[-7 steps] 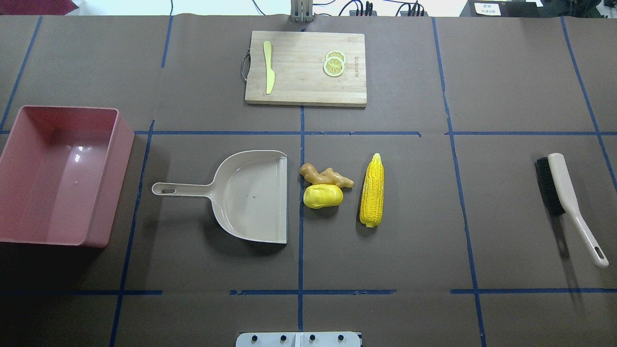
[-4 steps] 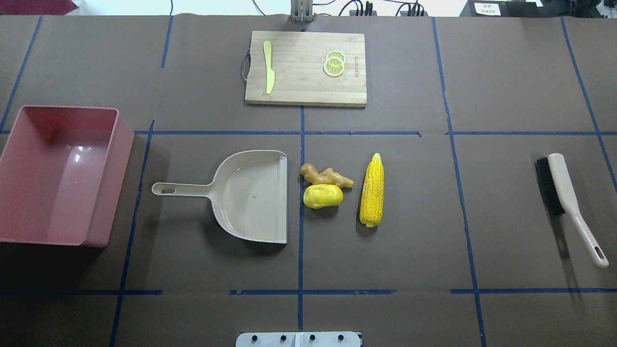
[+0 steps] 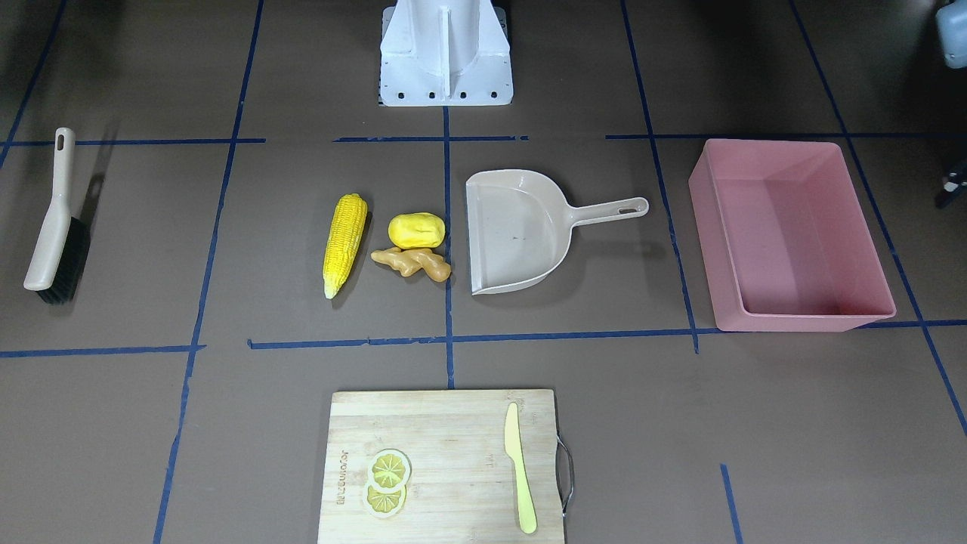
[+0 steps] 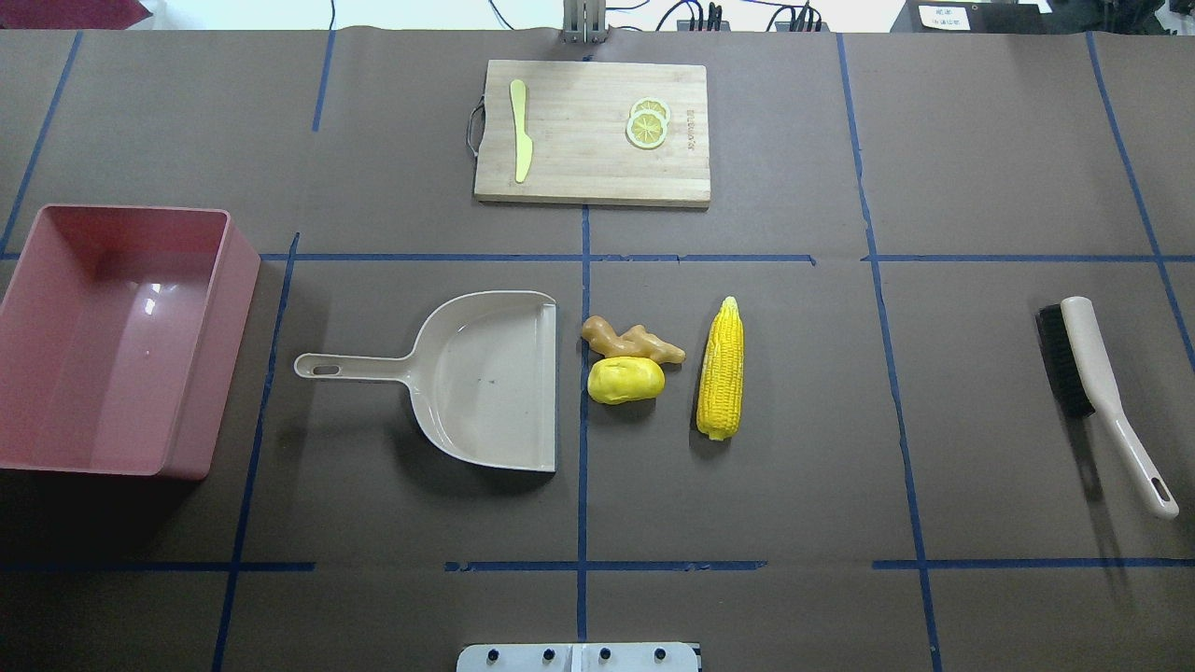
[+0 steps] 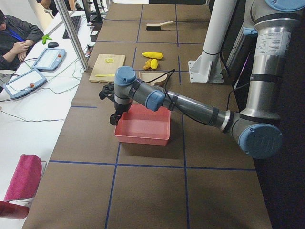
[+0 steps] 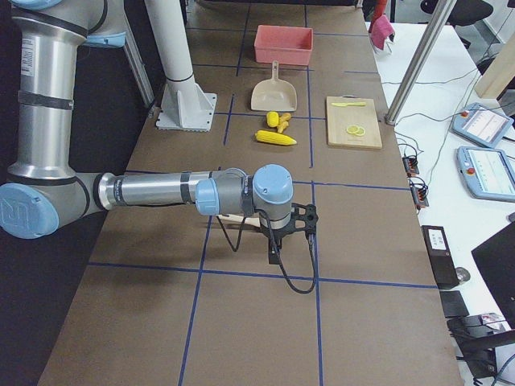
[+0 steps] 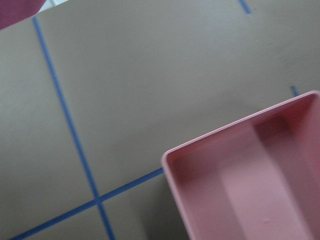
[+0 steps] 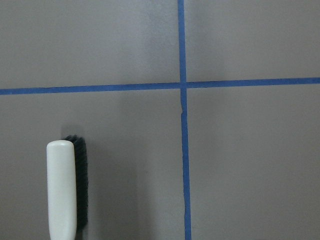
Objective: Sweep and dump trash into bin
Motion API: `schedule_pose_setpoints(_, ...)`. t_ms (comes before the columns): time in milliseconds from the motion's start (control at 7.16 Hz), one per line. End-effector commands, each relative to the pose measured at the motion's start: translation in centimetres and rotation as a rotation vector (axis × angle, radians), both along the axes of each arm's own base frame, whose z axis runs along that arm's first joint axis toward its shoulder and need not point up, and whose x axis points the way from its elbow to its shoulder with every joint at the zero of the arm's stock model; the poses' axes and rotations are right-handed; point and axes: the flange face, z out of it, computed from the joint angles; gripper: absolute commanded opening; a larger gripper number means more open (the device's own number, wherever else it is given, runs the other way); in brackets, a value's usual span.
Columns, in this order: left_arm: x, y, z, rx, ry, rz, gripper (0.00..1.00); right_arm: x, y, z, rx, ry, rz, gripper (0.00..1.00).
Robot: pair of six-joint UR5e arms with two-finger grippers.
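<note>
Three trash pieces, corn cob (image 4: 721, 369), potato lump (image 4: 625, 381) and ginger root (image 4: 633, 343), just beside dustpan (image 4: 485, 378) lip, well apart from bin (image 4: 220, 355). Probably light, rigid, apt to roll: calls for sweeping, brush (image 4: 1090, 369) taken by its pale handle. Left gripper (image 5: 114, 118) and right gripper (image 6: 274, 252) both fully open.

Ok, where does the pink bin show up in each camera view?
Front-facing: bin at right.
Overhead: bin at left edge.
Exterior left: bin at centre.
Exterior right: bin at top.
Left wrist: bin lower right.
Right wrist: not in it.
Landmark: dustpan, handle pointing toward it.
</note>
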Motion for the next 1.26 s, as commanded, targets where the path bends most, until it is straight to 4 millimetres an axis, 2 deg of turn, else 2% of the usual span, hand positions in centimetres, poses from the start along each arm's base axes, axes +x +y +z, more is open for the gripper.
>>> schedule_pose_setpoints(0, 3.1, -1.8, -5.7, 0.077, 0.022, 0.048, 1.0, -0.8, -0.9, -2.5, 0.047, -0.003, -0.014, 1.0)
schedule_pose_setpoints(140, 6.4, -2.1, -7.9, 0.08, 0.028, 0.108, 1.0, -0.8, -1.0, -3.5, 0.071, 0.001, -0.016, 1.0)
schedule_pose_setpoints(279, 10.7, -2.0, -9.9, 0.107, 0.041, 0.181, 1.0, -2.4, -1.4, -3.8, 0.076, -0.002, -0.047, 1.0)
schedule_pose_setpoints(419, 14.1, -1.7, -11.8, 0.146, 0.044, 0.235, 1.0, -2.6, -1.4, -3.7, 0.072, -0.008, -0.048, 1.0)
schedule_pose_setpoints(558, 15.5, -1.6, -12.5, 0.149, 0.046, 0.251, 1.0, -3.3, -1.3, -3.9, 0.029, -0.029, -0.023, 1.0)
schedule_pose_setpoints(698, 16.0, -1.5, -12.4, 0.148, 0.046, 0.258, 1.0, -4.2, -0.6, -4.3, 0.011, -0.101, -0.038, 1.0)
schedule_pose_setpoints(838, 17.5, -0.9, -12.4, 0.145, 0.049, 0.287, 1.0, -4.9, 0.4, -4.4, 0.006, -0.115, -0.041, 1.0)
schedule_pose_setpoints(977, 18.9, -0.3, -12.6, 0.14, 0.055, 0.304, 1.0, -6.8, 1.7, -4.5, -0.013, -0.105, -0.028, 1.0)
schedule_pose_setpoints(1117, 19.6, -0.1, -12.6, 0.137, 0.057, 0.316, 1.0, -8.6, 4.0, -3.6, -0.041, -0.104, 0.004, 0.99)
